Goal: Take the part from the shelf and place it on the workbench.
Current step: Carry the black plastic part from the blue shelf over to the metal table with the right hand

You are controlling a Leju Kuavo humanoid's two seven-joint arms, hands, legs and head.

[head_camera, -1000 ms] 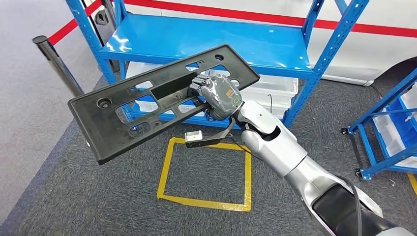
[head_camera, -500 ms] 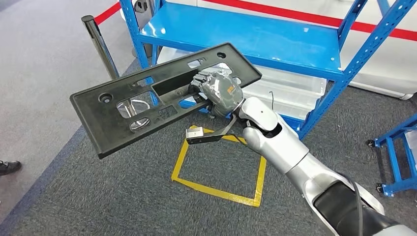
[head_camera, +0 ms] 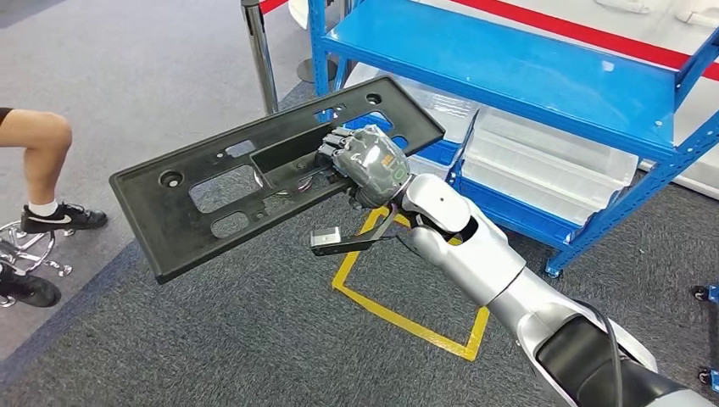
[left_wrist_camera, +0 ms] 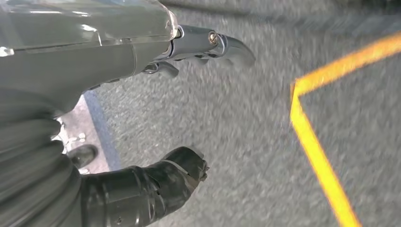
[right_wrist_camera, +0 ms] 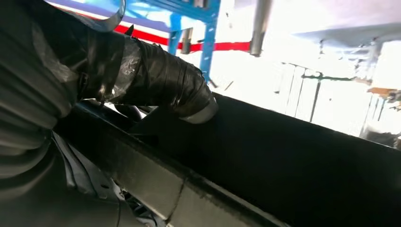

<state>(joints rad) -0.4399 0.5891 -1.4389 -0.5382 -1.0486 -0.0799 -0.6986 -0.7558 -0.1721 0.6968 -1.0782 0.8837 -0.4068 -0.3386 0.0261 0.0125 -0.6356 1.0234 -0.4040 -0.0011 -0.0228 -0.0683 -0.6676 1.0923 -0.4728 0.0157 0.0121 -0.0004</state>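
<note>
The right robot hand (head_camera: 366, 163) is grasping a long flat black plastic panel with cut-outs (head_camera: 212, 191), its long axis extending leftward (slightly tilted). The left robot hand (left_wrist_camera: 156, 118) is hanging released over the carpet.

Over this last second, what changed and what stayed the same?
The whole view swung left: the blue shelf slid toward the right of the picture and a seated person's leg came into sight, so the camera turned. The right hand still grips the black part the same way.

Our right arm (head_camera: 475, 254) has silver shells ending in a black upper section with a black cable. Our right hand (head_camera: 369, 165) is grey, film-wrapped, and carries an orange marking. Our left hand (left_wrist_camera: 142, 142) has a grey ribbed cover and dark fingers.
</note>
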